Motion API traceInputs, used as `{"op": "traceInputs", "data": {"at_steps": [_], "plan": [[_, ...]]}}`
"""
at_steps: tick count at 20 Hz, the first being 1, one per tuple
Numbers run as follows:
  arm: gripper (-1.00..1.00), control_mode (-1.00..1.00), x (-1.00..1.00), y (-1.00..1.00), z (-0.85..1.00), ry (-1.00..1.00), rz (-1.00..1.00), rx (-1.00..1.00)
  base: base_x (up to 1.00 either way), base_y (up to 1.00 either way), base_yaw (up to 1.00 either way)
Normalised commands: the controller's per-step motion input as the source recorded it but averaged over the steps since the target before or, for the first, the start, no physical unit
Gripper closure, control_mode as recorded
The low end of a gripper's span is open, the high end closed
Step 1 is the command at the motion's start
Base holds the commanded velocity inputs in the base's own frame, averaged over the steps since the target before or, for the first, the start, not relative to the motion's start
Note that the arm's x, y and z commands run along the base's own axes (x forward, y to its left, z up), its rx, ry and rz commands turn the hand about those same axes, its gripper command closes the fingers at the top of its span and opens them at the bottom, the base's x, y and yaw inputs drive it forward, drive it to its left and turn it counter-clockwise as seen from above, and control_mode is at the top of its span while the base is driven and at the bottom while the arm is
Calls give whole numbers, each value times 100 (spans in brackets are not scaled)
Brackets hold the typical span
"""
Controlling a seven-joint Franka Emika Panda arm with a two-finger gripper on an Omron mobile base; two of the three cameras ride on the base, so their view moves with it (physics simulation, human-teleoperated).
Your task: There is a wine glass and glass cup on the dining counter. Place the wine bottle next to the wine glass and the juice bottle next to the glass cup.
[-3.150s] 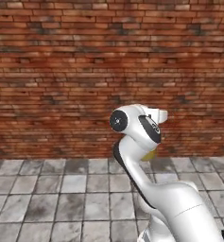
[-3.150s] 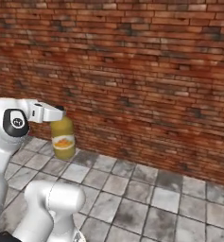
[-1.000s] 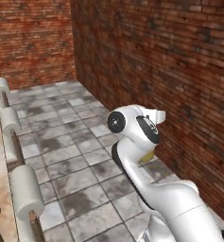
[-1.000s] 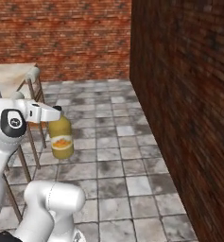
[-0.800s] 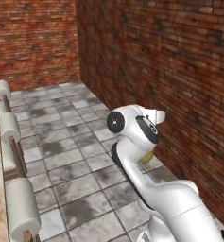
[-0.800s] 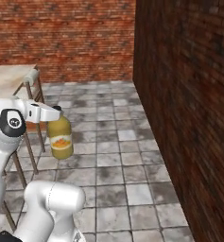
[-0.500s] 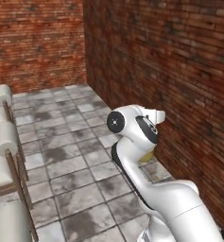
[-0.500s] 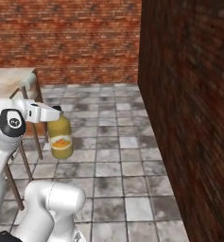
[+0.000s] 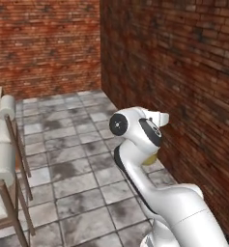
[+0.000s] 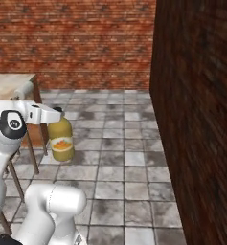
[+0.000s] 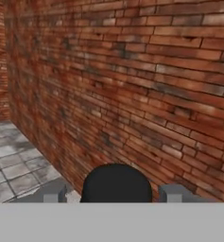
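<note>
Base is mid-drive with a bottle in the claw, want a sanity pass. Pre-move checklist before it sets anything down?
1. Juice bottle in claw: ok, gripped at the neck, hanging upright above the tiled floor.
2. Cap between the fingers: ok, black cap centred in the hand view.
3. Clearance to brick wall: ok, bottle apart from it.
4. Dining counter within reach: cannot tell, just a corner at the left edge.
5. Glass cup location: cannot tell.
6. Stools beside the path: ok, apart from the arm.

The juice bottle label bears no readable text.
</note>
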Motion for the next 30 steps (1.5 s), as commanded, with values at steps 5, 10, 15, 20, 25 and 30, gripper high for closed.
{"op": "traceInputs", "data": {"at_steps": [5,10,15,20,25,30], "plan": [[100,100,0,0,0,0,0,0,82,-24,19],[100,100,0,0,0,0,0,0,81,-19,26],[100,100,0,0,0,0,0,0,74,-11,41],[100,100,0,0,0,0,0,0,60,-6,59],[100,100,0,0,0,0,0,0,51,-3,70],[100,100,0,0,0,0,0,0,40,-3,77]]}}
